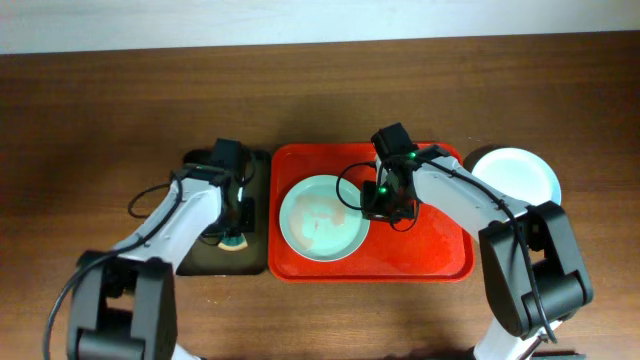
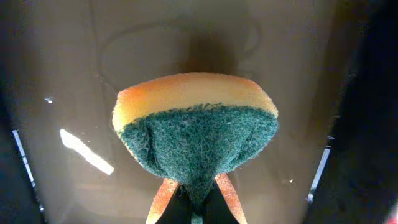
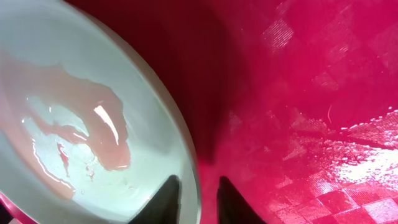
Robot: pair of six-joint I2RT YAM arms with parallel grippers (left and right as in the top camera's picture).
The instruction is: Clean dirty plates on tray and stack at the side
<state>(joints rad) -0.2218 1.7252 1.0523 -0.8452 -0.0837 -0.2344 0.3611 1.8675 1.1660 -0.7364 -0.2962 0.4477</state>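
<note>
Plate (image 1: pixel 323 217), pale mint, wet pink film inside: lies left of centre on tray (image 1: pixel 440 255). Right pincer (image 3: pixel 196 199): slightly spread, astride its right rim. Second plate (image 1: pixel 515 172): on table (image 1: pixel 100 100), just beside tray's upper right corner. Left pincer (image 2: pixel 194 205): pinching sponge (image 2: pixel 196 124) over dark tray (image 1: pixel 200 258), frame left.

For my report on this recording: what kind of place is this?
Probably a lab tabletop arranged for dishwashing practice: a wooden table, a red tray holding a smeared plate, and a scrubbing sponge.
</note>
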